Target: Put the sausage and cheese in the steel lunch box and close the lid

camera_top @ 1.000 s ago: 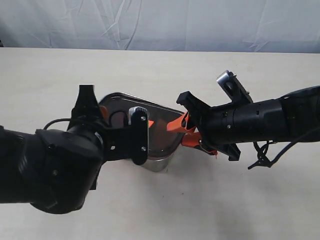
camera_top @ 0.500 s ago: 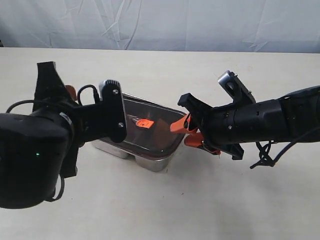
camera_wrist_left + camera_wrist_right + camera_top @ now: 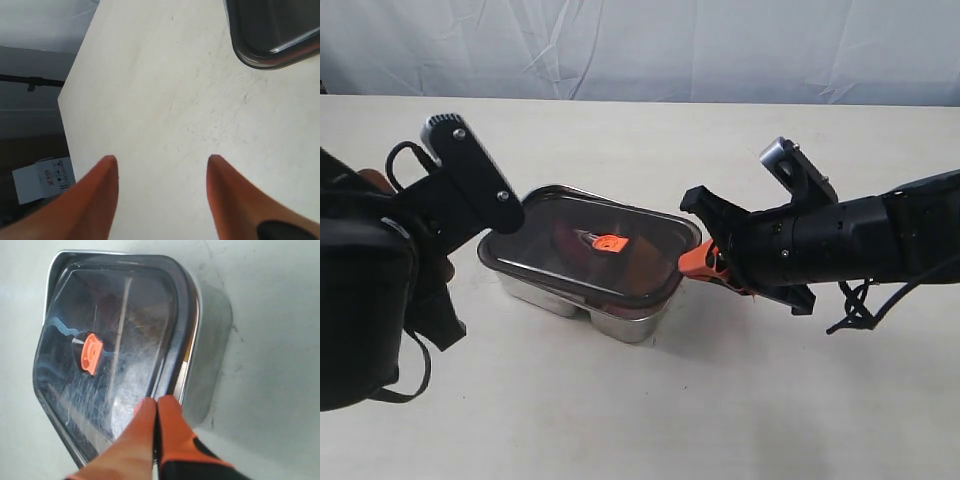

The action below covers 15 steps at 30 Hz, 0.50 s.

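The steel lunch box (image 3: 620, 322) stands mid-table with the dark smoky lid (image 3: 570, 258) lying on it, its orange tab (image 3: 610, 243) facing up. The sausage and cheese are hidden under the lid. My right gripper (image 3: 695, 262) is shut with nothing between its fingers. In the right wrist view its tips (image 3: 157, 402) meet over the lid (image 3: 115, 355) at the rim, beside the steel wall (image 3: 215, 340). My left gripper (image 3: 162, 162) is open and empty over bare table, left of the box, whose corner (image 3: 270, 50) shows in the left wrist view.
The pale table (image 3: 650, 420) runs wide on all sides of the box. A grey cloth backdrop (image 3: 640, 45) hangs behind the far edge. The left arm's bulky body (image 3: 370, 300) fills the left side, and the right arm (image 3: 840, 245) reaches in from the right.
The left arm drew back to the left, uncovering the box with the lid on it. The right gripper's jaws went from open to shut at the lid's right edge.
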Tool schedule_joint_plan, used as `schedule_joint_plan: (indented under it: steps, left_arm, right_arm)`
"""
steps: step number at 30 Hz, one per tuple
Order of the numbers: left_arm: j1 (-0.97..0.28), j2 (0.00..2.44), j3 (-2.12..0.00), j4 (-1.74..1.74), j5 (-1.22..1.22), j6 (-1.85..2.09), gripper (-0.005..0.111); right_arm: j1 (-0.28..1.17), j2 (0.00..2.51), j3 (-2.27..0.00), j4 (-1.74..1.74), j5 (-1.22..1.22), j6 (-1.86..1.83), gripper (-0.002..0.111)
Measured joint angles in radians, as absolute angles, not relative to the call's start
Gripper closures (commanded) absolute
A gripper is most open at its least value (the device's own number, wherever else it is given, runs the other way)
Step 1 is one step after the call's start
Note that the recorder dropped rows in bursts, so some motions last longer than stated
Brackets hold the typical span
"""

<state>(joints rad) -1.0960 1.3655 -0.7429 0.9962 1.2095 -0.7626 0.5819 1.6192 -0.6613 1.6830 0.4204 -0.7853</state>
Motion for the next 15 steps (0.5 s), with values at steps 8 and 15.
schedule_joint_plan:
  steps: [8, 15]
  left_arm:
    - [-1.096, 1.361, -0.743, 1.01, 1.211, -0.823, 0.055]
    - [-1.096, 1.36, -0.743, 1.041, 1.211, -0.868, 0.055]
  right_arm:
    - [0.582, 1.619, -0.661, 1.655, 0.38, -0.787, 0.109]
    - [0.582, 1.63, -0.661, 1.633, 0.336, -0.785, 0.109]
